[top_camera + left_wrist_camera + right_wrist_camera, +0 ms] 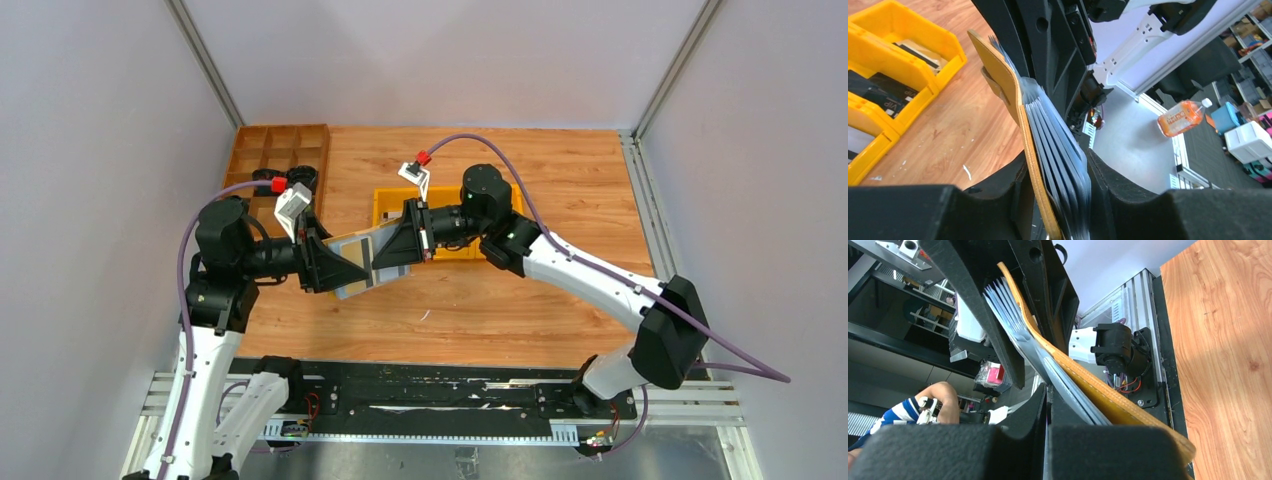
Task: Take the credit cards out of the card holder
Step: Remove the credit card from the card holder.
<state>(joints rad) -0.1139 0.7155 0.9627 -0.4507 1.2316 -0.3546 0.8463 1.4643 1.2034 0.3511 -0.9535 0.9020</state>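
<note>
The mustard-yellow card holder (358, 262) hangs open in the air between both grippers, above the wooden table. My left gripper (325, 262) is shut on it. In the left wrist view the yellow cover (1017, 107) and the grey pleats (1060, 155) sit between my left gripper's (1060, 200) pads. My right gripper (1048, 412) is shut on the thin edge of the grey pleats. The rest of the card holder (1093, 387) passes to the right of its fingers (1108, 450). Dark credit cards (887, 89) lie in the yellow bins (923, 67).
The yellow bins (388, 200) stand on the table just behind the two grippers. A wooden compartment tray (282, 150) sits at the back left, with a small black object (303, 177) by it. Grey walls close in both sides.
</note>
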